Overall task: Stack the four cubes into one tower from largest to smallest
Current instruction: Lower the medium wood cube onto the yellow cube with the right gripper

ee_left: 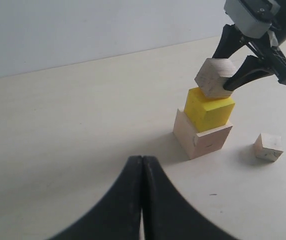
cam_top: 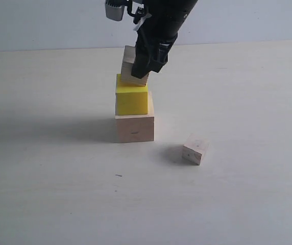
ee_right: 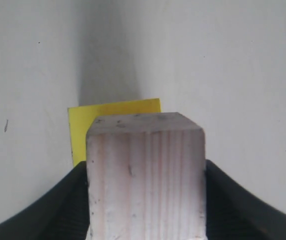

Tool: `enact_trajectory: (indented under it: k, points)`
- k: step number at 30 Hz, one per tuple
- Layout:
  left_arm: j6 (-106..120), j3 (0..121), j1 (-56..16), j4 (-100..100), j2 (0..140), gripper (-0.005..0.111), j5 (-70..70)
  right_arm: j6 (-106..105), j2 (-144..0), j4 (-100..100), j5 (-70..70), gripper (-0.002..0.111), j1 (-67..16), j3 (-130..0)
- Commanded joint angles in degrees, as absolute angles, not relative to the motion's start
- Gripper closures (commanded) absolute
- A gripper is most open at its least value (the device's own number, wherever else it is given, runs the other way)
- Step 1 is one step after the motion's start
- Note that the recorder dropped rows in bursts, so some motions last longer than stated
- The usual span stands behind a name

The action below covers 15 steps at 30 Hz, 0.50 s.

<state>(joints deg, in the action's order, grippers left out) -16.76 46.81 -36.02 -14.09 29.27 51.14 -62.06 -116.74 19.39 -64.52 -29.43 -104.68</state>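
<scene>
Exterior, surface: pale tabletop [cam_top: 44,194] that meets a plain light wall [cam_top: 44,20] at its far edge.
Exterior, arm: right arm [cam_top: 164,20] slants down from above. The right fingers [cam_top: 156,56] pinch the small wood cube [cam_top: 129,64], which is tilted with its low edge at the top of the yellow cube [cam_top: 131,98].
Exterior, count: four cubes. The yellow cube sits on the largest cube [cam_top: 135,128], toward the near edge. The smallest cube [cam_top: 195,150] lies alone on the tabletop, near the stack on its right.
Left wrist, fingers: left fingers [ee_left: 125,210] pressed together, well apart from the stack.
Right wrist, grip: two black fingers flank the small wood cube, and a strip of the yellow cube shows beyond it.
</scene>
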Motion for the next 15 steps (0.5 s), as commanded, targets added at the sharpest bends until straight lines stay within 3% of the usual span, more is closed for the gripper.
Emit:
enact_trajectory:
  k: [1, 15]
  points:
    - [-16.55, 46.66, -35.92, -14.33, 29.44, 0.107, 51.24, -61.45, -115.58, 18.68, -64.77, 0.108, -30.03, -105.05]
    - [-16.56, 46.66, -35.92, -14.02, 29.44, 0.107, 51.45, -60.83, -115.24, 16.89, -64.11, 0.108, -31.33, -105.05]
